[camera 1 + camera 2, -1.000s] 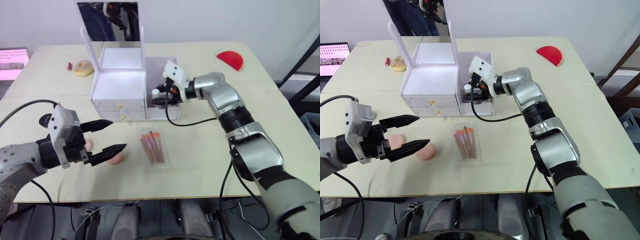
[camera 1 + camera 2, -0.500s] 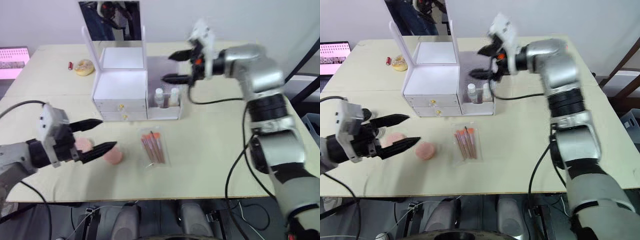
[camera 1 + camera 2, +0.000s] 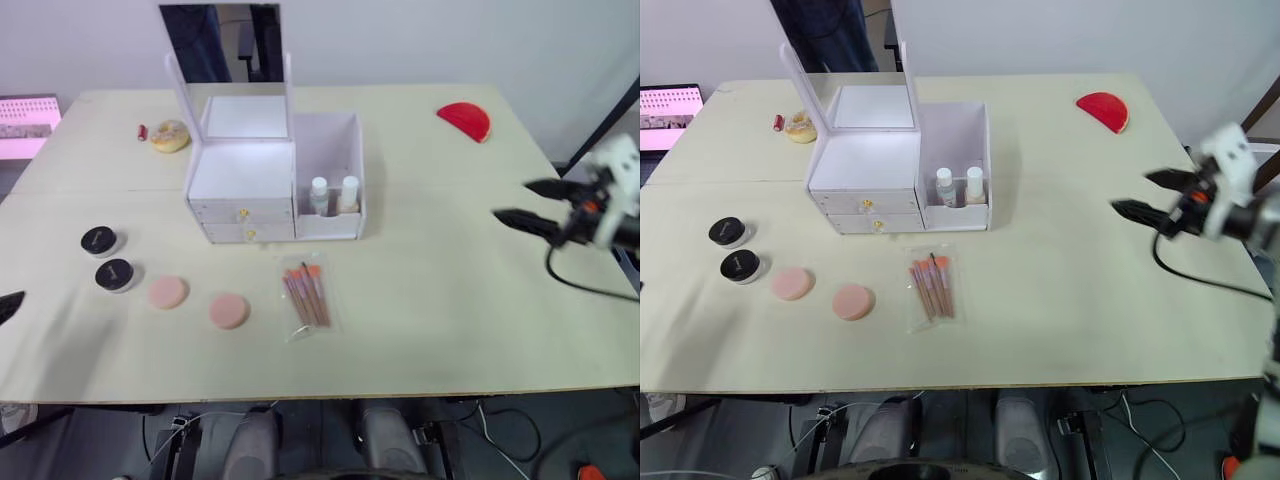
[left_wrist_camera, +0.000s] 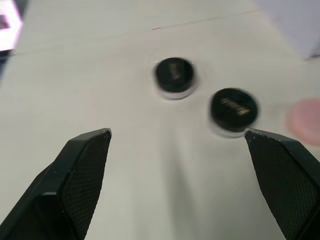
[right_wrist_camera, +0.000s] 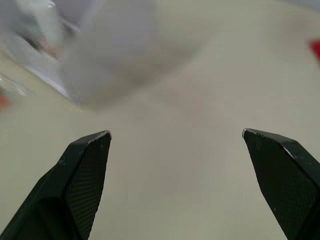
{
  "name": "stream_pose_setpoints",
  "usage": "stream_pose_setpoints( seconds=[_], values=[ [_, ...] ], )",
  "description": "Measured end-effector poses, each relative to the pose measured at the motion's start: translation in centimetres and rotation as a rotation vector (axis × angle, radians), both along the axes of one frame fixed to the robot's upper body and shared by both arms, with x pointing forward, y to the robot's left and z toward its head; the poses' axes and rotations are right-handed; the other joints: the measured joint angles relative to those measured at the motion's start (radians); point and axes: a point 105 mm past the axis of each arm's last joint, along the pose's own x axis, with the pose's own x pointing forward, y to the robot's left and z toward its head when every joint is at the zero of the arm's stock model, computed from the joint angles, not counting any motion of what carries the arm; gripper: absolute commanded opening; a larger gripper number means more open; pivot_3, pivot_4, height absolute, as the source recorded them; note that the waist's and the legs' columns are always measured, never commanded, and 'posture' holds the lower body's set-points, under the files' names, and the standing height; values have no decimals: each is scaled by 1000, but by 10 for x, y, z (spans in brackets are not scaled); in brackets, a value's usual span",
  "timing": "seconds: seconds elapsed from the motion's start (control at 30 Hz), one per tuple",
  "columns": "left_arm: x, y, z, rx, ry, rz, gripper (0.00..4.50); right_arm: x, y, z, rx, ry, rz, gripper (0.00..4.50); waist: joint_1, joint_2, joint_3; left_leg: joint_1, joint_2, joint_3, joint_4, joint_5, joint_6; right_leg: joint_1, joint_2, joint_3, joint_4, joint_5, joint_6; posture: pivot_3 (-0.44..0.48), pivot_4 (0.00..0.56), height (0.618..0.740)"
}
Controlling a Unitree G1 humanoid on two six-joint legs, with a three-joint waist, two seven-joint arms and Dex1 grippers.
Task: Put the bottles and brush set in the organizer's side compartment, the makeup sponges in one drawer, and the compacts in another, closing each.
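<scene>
The white organizer (image 3: 245, 172) stands at the table's middle back, both drawers shut. Its side compartment (image 3: 328, 140) holds the two white-capped bottles (image 3: 319, 195), upright side by side. In front lies the brush set (image 3: 307, 293) in its clear pouch. Two pink makeup sponges (image 3: 167, 292) (image 3: 229, 311) lie left of it, and the two black-lidded compacts (image 3: 99, 241) (image 3: 114, 274) farther left. My right gripper (image 3: 512, 200) hovers open and empty near the table's right edge. My left gripper (image 4: 176, 131) is open and empty at the far left, facing the compacts (image 4: 174, 76).
A red half-round case (image 3: 464, 121) lies at the back right. A yellowish disc (image 3: 168, 134) and a small red item (image 3: 141, 131) sit at the back left, left of the organizer's upright mirror (image 3: 222, 45). Open tabletop lies between the organizer and my right gripper.
My right gripper let go of a bottle in the side compartment, rose, then swung away to the table's right edge. My left arm drew back from the sponges toward the left edge.
</scene>
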Motion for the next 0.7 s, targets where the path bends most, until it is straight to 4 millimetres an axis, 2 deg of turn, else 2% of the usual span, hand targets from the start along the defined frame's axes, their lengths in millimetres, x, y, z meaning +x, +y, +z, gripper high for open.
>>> stream_pose_setpoints(
  seconds=[0.1, 0.2, 0.43, 0.57, 0.63, 0.7],
  values=[
    [-3, 23, -6, 17, -30, 98, 4500, -28, -19, -30, -8, 51, -44, 4467, -1, -1, -1, 1, 0, 0, 1, 0, 0, 1, 0, 0, 0, 0, 0, 0, 150, 739],
    [-4, 35, -14, 1, -53, 161, 4500, -44, -26, -51, 51, 59, -77, 4467, -4, -3, -2, 1, 0, 0, 1, 0, 0, 1, 0, 0, 0, 0, 0, 0, 150, 739],
    [8, 32, -16, 7, -53, 119, 4500, -42, -20, -39, 64, -20, -71, 4467, -5, -3, -2, 2, 1, 1, -1, 0, 0, 0, 0, 0, 1, 1, -2, 0, 150, 739],
    [21, 10, -13, 16, -25, -4, 4500, -35, 2, -29, 76, -38, -5, 4467, 0, -3, -2, 1, 1, 1, 0, 0, 0, 1, 0, 0, 1, 1, -2, 0, 150, 739],
    [37, -20, -10, 16, -22, -133, 4500, -30, 29, -22, 87, -38, 82, 4467, 3, -3, -2, 1, 1, 0, 1, 0, 0, 1, 0, 0, 1, 1, -2, 0, 150, 739],
    [54, -61, -9, 8, -22, -289, 4500, -24, 61, -10, 99, -56, 189, 4467, 5, -3, -2, 1, 1, 0, 1, 0, -1, 1, 0, 0, 1, 2, -2, 0, 150, 739]
  ],
)
